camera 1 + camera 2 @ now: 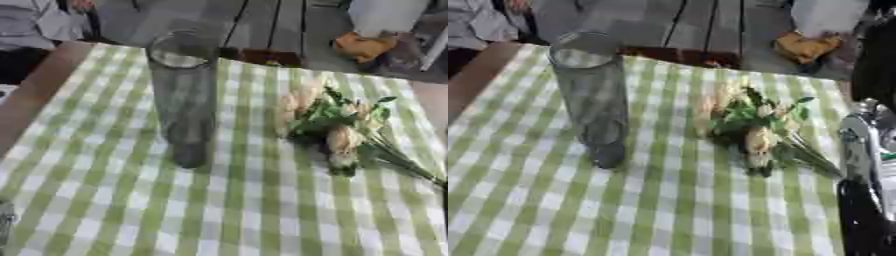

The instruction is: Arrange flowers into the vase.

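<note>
Starting step: nothing is picked up yet, so I think the job is right at the beginning.
Vase: my tall clear glass vase (181, 95) stands upright on the surface (245, 215) with the green and white check cloth. It sits at about 10 o'clock from the middle of the cloth. I see no flowers inside it.
Flowers: my bunch of flowers (337, 125) lies flat on the cloth, at 3 o'clock from the vase and apart from it. The pale blooms point toward the vase, and the green stems run off toward 4 o'clock, near the cloth's edge.
Right arm: a black and silver part of my right arm (866, 150) shows at 3 o'clock in the right eye view, just beside the stem ends.
Right robot hand: I cannot see it, so I cannot tell if it is open or closed.
Left robot hand: I cannot see it in either view.
Next move: I think my right robot hand should reach to the stems, close around them, lift the bunch, tip the stems down, and lower them into the top of the vase.
Watch out: the vase is tall and thin, so a bump could tip it.
</note>
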Robot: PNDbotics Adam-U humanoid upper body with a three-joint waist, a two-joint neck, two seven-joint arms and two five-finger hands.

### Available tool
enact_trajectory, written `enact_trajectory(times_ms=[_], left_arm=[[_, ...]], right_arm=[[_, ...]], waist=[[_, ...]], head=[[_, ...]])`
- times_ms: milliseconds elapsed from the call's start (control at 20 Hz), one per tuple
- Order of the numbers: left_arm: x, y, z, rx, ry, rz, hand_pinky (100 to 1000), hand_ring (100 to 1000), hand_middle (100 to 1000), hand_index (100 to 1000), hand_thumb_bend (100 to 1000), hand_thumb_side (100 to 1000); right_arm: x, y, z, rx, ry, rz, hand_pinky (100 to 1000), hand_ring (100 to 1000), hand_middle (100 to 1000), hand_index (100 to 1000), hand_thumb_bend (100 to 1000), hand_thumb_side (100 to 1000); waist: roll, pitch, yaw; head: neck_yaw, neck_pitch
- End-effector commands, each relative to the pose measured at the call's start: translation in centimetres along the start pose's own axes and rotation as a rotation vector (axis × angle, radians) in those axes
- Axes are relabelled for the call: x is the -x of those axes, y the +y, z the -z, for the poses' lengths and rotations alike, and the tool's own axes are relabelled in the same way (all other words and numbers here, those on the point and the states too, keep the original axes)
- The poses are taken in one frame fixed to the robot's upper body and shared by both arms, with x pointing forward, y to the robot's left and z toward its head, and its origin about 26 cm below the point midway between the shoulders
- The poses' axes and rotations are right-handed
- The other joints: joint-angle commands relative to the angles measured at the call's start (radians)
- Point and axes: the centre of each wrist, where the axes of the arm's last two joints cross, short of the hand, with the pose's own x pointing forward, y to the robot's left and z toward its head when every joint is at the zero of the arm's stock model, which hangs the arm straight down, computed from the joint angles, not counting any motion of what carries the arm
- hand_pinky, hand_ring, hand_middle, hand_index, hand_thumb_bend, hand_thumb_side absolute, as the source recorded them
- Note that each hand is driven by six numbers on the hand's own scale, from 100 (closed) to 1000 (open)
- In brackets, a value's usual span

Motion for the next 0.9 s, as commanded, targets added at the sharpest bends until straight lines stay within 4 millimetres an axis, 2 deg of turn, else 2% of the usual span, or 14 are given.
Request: enact_trajectory(times_ms=[50, 500, 900], left_arm=[[-0.4, 0.0, 0.5, 0.009, -0.024, -0.005, 610, 876, 919, 933, 100, 903], [-0.4, 0.0, 0.5, 0.009, -0.022, -0.006, 611, 877, 919, 933, 100, 903], [-0.4, 0.0, 0.4, 0.011, -0.02, -0.006, 610, 877, 919, 933, 100, 903]], right_arm=[[-0.6, -0.1, 0.8, -0.012, -0.037, -0.006, 661, 815, 770, 837, 100, 1000], [-0.7, -0.3, 1.0, -0.019, -0.034, -0.022, 668, 820, 774, 839, 100, 1000], [-1.1, -0.8, 2.2, -0.063, -0.049, -0.082, 691, 833, 787, 847, 100, 1000]], waist=[[0.004, -0.016, 0.002], [0.002, -0.017, 0.002], [0.001, -0.016, 0.004]], head=[[-0.029, 0.009], [-0.084, 0.032], [-0.095, 0.044]])
